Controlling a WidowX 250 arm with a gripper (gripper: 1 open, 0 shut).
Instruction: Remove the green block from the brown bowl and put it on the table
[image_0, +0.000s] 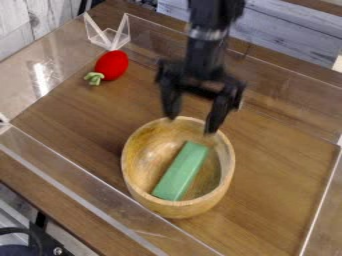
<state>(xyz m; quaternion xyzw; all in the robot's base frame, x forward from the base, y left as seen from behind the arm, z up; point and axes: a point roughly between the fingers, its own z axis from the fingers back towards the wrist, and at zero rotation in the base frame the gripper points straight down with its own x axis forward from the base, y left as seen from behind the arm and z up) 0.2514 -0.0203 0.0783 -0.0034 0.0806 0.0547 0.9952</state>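
A flat green block (182, 171) lies slanted inside the round light-brown wooden bowl (139, 150), which sits on the dark wood-grain table (80, 115) near the front. My gripper (194, 112) points down over the bowl's far rim, just above the block's upper end. Its two dark fingers (168, 103) stand wide apart and hold nothing. The image is slightly blurred around the arm.
A red strawberry-like toy (110, 65) with a green stem lies at the back left, next to a clear folded plastic shape (104, 32). Clear plastic walls (67, 165) edge the table on the front and sides.
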